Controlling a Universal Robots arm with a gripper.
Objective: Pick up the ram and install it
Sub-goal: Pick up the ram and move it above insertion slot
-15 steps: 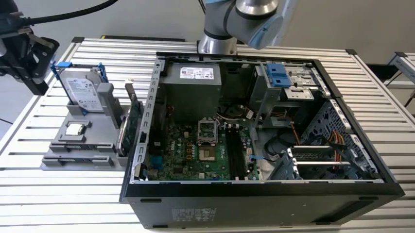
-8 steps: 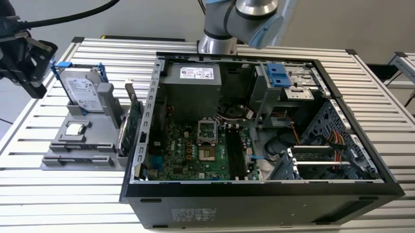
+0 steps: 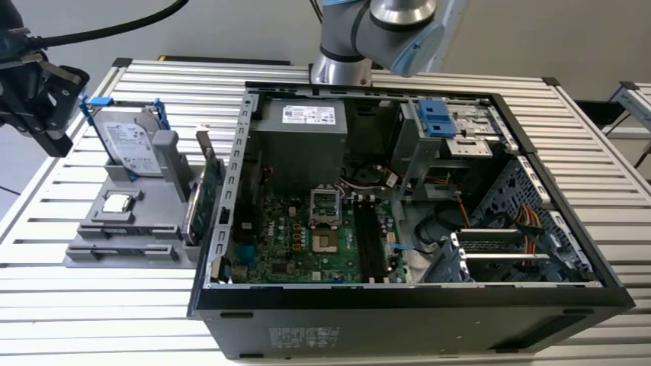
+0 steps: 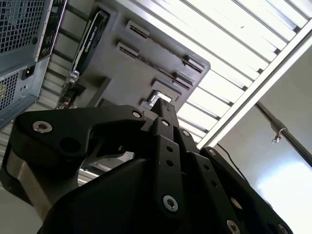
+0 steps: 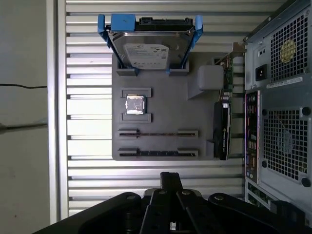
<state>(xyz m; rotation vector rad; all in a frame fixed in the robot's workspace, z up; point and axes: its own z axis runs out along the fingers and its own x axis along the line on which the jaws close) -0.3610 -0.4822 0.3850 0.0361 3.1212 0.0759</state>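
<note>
**Grey moulded parts holder** [image 5: 161,92], lying on the slatted aluminium counter [image 3: 102,297]. Contents:
- Silver hard drive in a blue-clipped frame [image 5: 148,46], propped at a tilt at one end of the holder.
- Small square silver processor chip [image 5: 135,105], seated in a recess next to the drive, towards the holder's middle.
- Green circuit card with a metal bracket [image 5: 222,122], standing on edge along the holder's long side.
- The ram [image 5: 158,152], a slim, dark, narrow stick seen edge-on. It appears to sit in the long slot at the end of the holder farthest from the drive. The matching slot between it and the chip shows only a thin line, and I cannot tell what that slot holds.

**Black open-sided computer case** [image 3: 407,305], just beside the holder on the card's side. It holds a green motherboard [image 3: 305,244] and a grey power supply box [image 3: 305,145].

**Pale grey and blue robot arm** [image 3: 397,30], rising behind the case, along its back long side.

**Black end effector** [image 3: 58,143], raised above the counter on the side of the holder away from the case, well apart from the ram and touching nothing. In both wrist views its tips [image 5: 170,178] [image 4: 163,109] are pressed together with nothing between them.
</note>
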